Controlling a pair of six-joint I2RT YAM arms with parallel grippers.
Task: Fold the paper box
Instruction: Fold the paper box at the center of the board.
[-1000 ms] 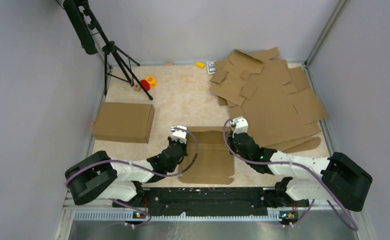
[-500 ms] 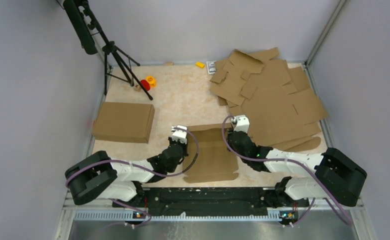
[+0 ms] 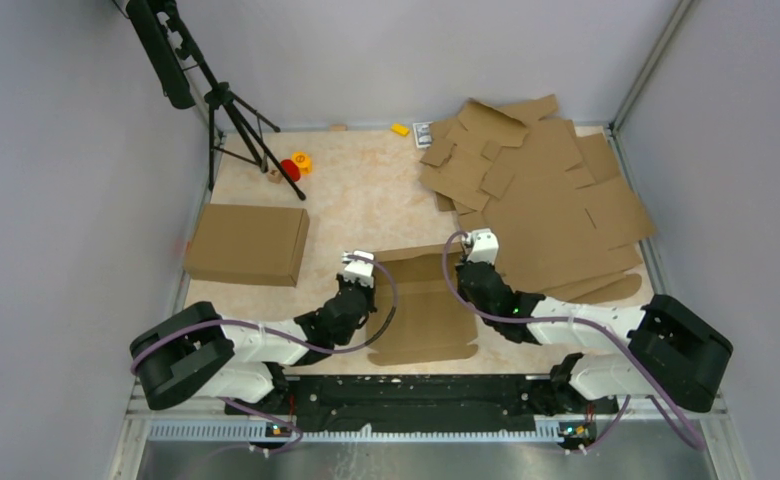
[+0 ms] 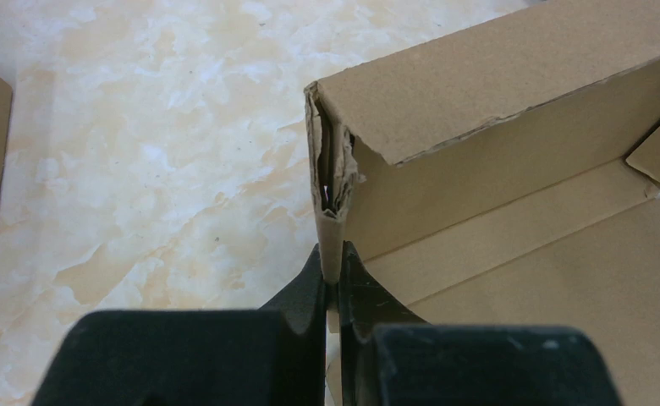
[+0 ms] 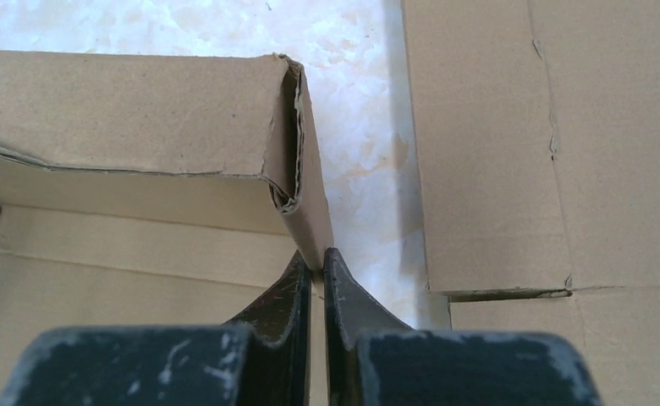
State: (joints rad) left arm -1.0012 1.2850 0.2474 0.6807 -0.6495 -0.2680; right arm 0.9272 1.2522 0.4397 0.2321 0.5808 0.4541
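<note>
The paper box is a brown cardboard blank lying between my two arms, its far wall folded up. My left gripper is shut on the box's left side wall; in the left wrist view the black fingers pinch that upright wall at its near end. My right gripper is shut on the right side wall, whose thin edge runs down between the tips of the gripper. The box's floor lies flat inside.
A finished closed cardboard box sits at the left. A heap of flat cardboard blanks fills the back right, one blank close beside my right gripper. A tripod and small red and yellow objects stand at the back left.
My right gripper has shut on the box's right side wall. The left gripper has kept its hold and place.
</note>
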